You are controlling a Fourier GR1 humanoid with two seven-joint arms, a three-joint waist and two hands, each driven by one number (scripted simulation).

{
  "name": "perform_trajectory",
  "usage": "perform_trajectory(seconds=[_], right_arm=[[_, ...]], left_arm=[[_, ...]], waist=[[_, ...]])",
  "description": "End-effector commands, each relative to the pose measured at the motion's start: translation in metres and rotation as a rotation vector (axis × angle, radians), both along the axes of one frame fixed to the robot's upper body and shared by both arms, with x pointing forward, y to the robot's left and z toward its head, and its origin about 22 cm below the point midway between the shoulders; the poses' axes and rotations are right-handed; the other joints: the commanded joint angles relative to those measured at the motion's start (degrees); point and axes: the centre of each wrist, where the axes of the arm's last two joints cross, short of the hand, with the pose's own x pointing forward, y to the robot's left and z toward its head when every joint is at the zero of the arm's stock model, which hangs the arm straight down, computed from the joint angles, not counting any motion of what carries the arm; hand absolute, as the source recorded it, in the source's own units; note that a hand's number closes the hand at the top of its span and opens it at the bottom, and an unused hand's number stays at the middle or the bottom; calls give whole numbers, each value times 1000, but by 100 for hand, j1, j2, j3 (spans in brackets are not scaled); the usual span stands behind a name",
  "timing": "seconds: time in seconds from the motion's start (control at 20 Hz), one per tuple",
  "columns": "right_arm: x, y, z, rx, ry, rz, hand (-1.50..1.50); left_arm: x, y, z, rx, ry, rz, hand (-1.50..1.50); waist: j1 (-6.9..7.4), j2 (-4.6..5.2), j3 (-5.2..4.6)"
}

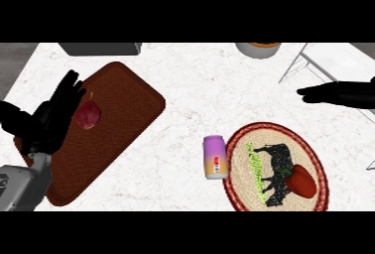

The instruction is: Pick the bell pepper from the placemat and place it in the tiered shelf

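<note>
Resting on the round placemat [242,149], the red bell pepper [301,179] lies untouched beside a purple and orange can; its label text is unreadable. Left hand [55,116]: fingers extended, holding nothing. Right hand [338,94]: fingers extended near the tiered shelf [322,62].

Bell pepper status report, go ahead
Left hand open, beside red onion. Right hand open near tiered shelf. Bell pepper untouched on placemat. Can alongside, not blocking.

Head view, steeply above counter [190,99]
</note>
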Motion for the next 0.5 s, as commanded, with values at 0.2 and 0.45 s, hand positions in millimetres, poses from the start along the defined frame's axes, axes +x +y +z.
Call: perform_trajectory(seconds=[0.2, 0.45], right_arm=[[-52, 34, -58, -180, -164, 45, -150], [-80, 40, -87, -317, -165, 58, -150]], left_arm=[[4, -4, 8, 1, -8, -13, 0], [9, -5, -3, -16, -5, -4, 0]], waist=[[10, 19, -8], [12, 25, -12]])
